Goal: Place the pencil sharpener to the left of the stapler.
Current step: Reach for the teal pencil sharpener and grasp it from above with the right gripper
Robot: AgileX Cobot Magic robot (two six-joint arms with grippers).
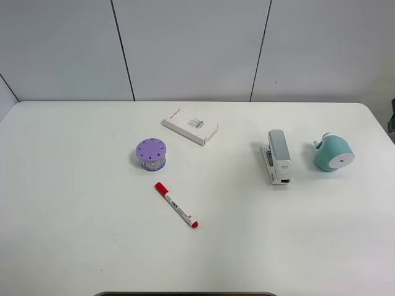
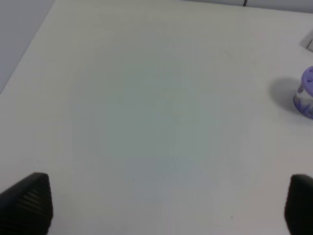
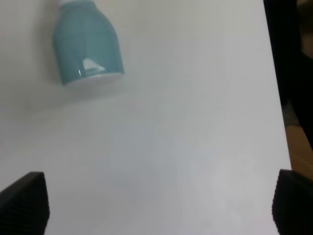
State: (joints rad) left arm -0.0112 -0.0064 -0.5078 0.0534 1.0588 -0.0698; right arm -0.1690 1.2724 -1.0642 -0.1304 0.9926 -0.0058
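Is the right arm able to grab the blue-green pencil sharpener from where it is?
Probably yes. The pencil sharpener lies on the table ahead of the right gripper, whose jaws stand wide open, with nothing between them. The stapler sits left of it in the high view, out of the way.

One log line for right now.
pencil sharpener: right of stapler, untouched | left pincer: open, empty | right pincer: open, empty | placement: not done
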